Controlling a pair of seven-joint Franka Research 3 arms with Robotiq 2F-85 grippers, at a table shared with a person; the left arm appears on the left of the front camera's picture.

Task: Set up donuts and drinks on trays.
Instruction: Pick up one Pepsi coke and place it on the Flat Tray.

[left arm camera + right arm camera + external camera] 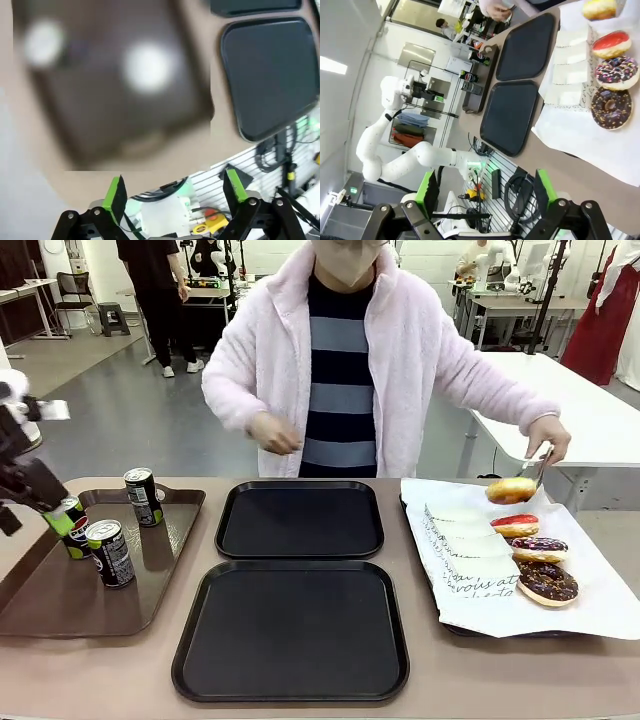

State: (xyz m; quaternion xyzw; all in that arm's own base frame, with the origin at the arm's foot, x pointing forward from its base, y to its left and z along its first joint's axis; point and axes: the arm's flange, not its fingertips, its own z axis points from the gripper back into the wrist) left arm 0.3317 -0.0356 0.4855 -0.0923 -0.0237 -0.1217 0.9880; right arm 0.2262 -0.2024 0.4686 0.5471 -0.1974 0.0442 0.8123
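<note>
The left gripper (175,190) hangs over the brown tray (60,605) with its fingers spread and nothing between them. Three cans (109,553) stand on that tray, one just beside the gripper. The right gripper (486,190) is likewise spread and holds nothing. Two black trays (290,630) lie mid-table, one behind the other. Three donuts (547,582) rest on the white paper (600,610) at the right, and at its far edge the person's hand (548,438) grips a yellow-iced donut (512,490) with tongs (535,468).
</note>
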